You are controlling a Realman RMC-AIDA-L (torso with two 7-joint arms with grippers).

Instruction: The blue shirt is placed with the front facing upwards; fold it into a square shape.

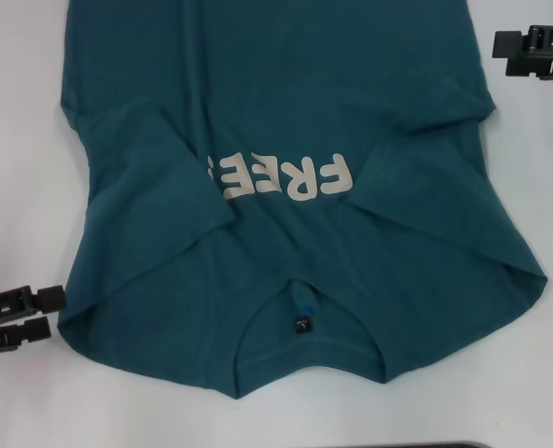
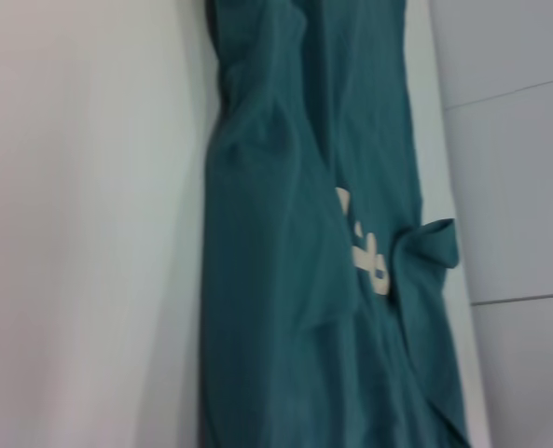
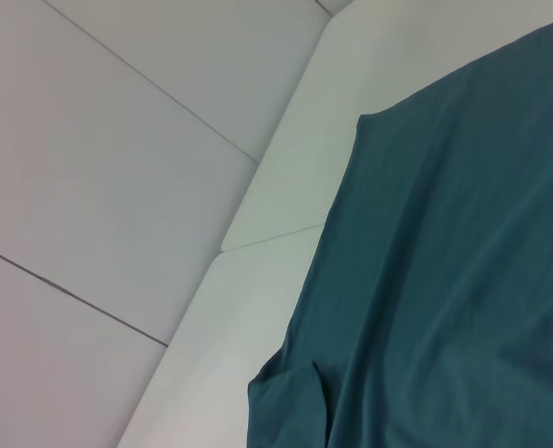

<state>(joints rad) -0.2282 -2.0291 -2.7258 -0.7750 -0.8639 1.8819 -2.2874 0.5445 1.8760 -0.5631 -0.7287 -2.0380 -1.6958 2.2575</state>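
Dark teal-blue cotton T-shirt (image 1: 285, 121) lying flat, both sleeves lying folded inward.
Left gripper (image 1: 35, 313) and right gripper (image 1: 511, 50) are hovering beside its edges, fingers spread, gripping nothing.

This looks like a robot test room or lab, not a home. A plain white surface (image 1: 15, 140) fills the head view, with nothing domestic on it but one blue shirt (image 1: 295, 112) spread flat, and two black robot hands sit at its sides: the left hand (image 1: 10, 317) by the near left edge, the right hand (image 1: 537, 51) by the far right edge. Beyond the surface's rounded edge, the right wrist view shows a bare pale floor (image 3: 99, 187) of large tiles with thin seams.
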